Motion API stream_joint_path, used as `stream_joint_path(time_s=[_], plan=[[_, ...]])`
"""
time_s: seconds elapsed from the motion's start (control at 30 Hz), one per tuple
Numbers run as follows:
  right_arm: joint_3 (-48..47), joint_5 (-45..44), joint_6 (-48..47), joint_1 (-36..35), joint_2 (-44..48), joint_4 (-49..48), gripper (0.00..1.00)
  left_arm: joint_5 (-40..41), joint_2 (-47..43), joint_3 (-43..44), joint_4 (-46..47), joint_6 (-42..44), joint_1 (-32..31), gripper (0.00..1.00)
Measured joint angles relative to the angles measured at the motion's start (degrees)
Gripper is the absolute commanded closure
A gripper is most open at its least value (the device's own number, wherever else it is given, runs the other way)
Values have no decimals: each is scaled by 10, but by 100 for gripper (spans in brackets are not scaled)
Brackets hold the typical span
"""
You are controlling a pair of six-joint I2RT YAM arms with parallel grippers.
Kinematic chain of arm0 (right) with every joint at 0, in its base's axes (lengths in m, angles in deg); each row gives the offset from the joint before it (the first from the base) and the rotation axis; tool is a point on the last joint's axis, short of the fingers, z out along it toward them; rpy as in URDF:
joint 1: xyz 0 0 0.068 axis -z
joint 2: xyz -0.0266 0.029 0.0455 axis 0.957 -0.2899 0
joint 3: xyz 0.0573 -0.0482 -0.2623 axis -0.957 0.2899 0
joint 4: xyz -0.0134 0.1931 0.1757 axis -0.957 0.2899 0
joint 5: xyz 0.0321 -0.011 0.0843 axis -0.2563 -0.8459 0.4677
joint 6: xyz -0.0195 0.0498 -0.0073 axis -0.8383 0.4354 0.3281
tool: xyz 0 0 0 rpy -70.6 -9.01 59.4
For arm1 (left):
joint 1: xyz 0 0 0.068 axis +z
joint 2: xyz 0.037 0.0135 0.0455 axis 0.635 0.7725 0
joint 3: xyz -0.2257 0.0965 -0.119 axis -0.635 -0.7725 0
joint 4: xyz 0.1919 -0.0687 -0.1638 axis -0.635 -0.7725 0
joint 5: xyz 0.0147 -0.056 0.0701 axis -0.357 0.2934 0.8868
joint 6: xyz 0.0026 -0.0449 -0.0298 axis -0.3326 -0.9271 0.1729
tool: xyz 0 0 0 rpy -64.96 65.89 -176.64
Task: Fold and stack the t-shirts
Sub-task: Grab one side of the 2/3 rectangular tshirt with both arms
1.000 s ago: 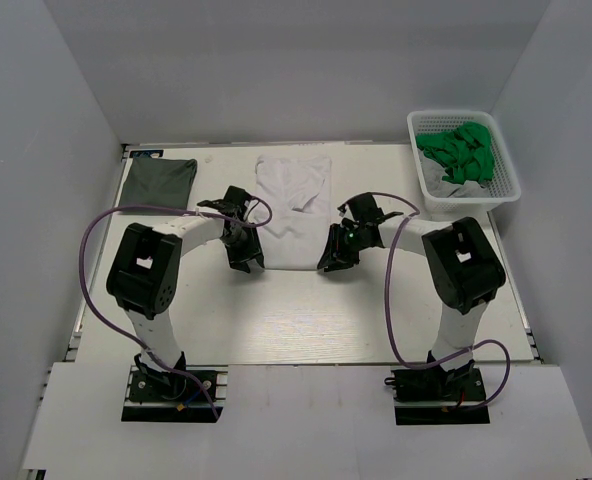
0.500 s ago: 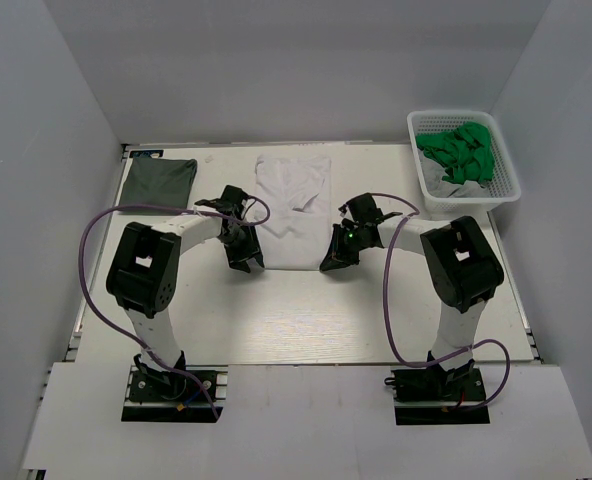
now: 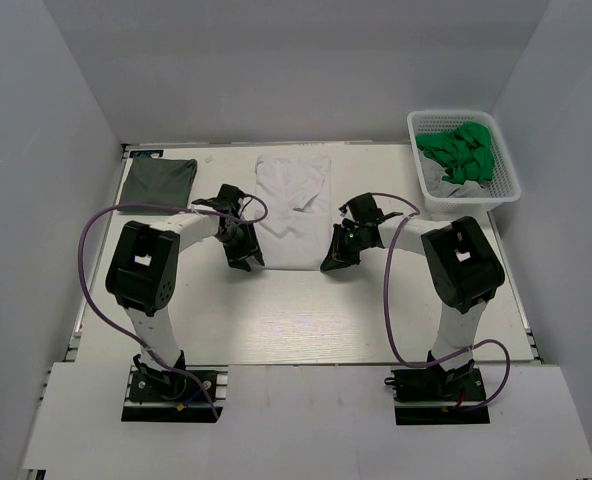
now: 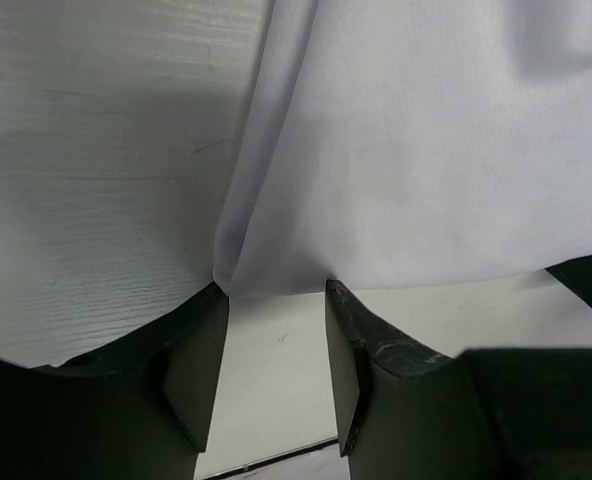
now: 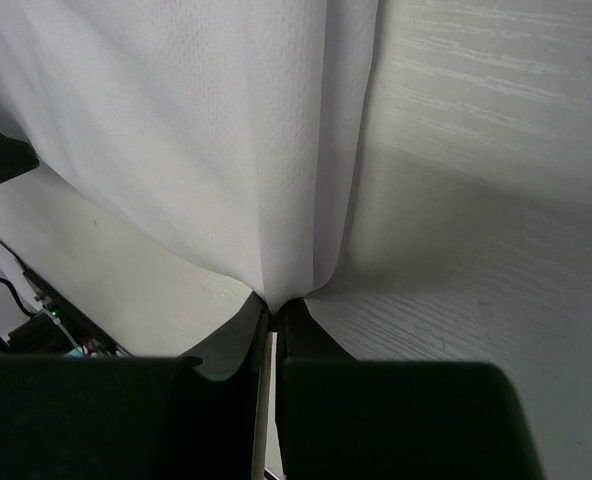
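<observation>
The white t-shirt lies partly folded in the middle of the table, collar toward the back. At the back left corner a dark grey-green t-shirt rests folded. My left gripper stands open at the white shirt's near left corner; in the left wrist view that white t-shirt ends right at the tips of the left gripper, with bare table between the fingers. My right gripper is shut on the near right corner; the right wrist view shows the white t-shirt pinched in the right gripper.
A white plastic basket at the back right holds bright green cloth. Purple cables loop from both arms over the table. Grey walls close in the left, right and back sides.
My right gripper has closed on the white shirt's near right corner. My left gripper has edged slightly toward the shirt's near left corner and stays open.
</observation>
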Motion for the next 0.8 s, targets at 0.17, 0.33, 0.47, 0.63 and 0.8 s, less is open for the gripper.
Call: stream_joint_path(time_s=[0.17,0.33,0.47,0.63,0.8], plan=[[0,0,-3,0,0,1,100,-6,3,3,0,0,3,52],[0,0,-8,1,0,2,100,-5,9,5,1,2,3,66],[-1,0,-10,1,0,5,100,-2,13,5,7,2,5,100],[-1,-2,-20,0,5,15,100,9,8,4,5,-3,-1,100],[18,-9,-45,-3,35,58,100,21,-20,-25,-7,-7,-9,100]])
